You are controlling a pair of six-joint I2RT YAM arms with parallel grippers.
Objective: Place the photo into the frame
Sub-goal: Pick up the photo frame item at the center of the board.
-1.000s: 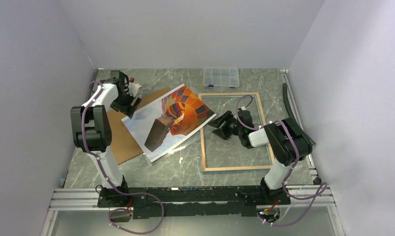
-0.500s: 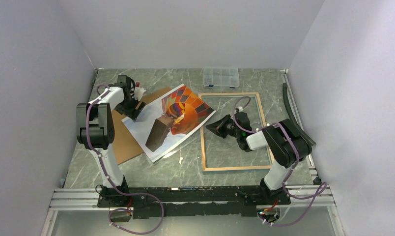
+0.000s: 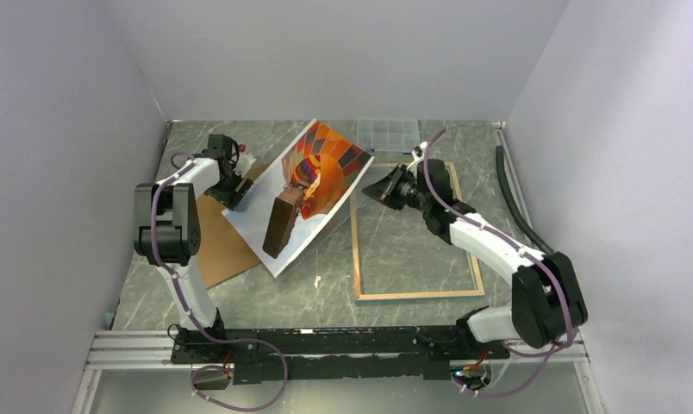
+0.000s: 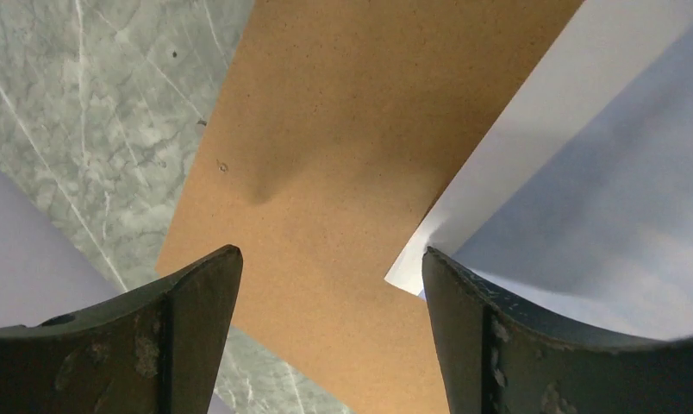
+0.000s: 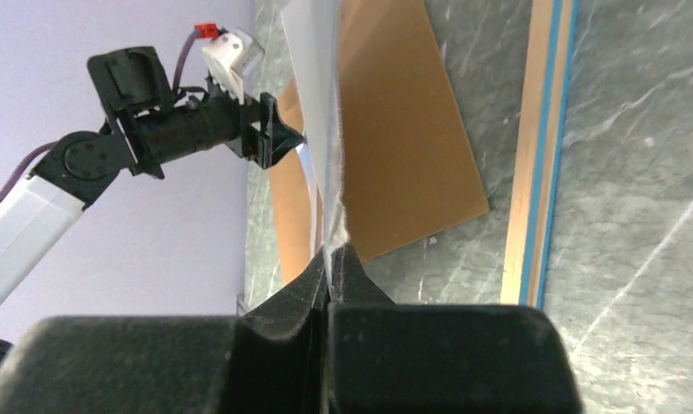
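Left gripper (image 3: 236, 191) (image 4: 330, 259): wide open, held low over the board, holding nothing. The photo's white corner sits between its fingers, nearer the right one; whether it touches cannot be told.

Board (image 3: 215, 246) (image 4: 343, 129) (image 5: 395, 155): brown, flat on the tabletop (image 3: 265, 302), right under the left gripper and running under the photo's low side.

Photo (image 3: 313, 185) (image 4: 584, 216) (image 5: 321, 129): balloon side up and tilted. Its left end is down on the board at the left gripper, its right edge is raised and pinched in the right gripper.

Right gripper (image 3: 379, 187) (image 5: 330, 259): closed on the photo's right edge, held above the tabletop.

Frame (image 3: 357, 250) (image 5: 541, 147): flat on the tabletop, below and just right of the right gripper, with its blue edge showing in the right wrist view. The photo is outside it.

Box (image 3: 388, 131): clear, beyond the right gripper by the back wall.
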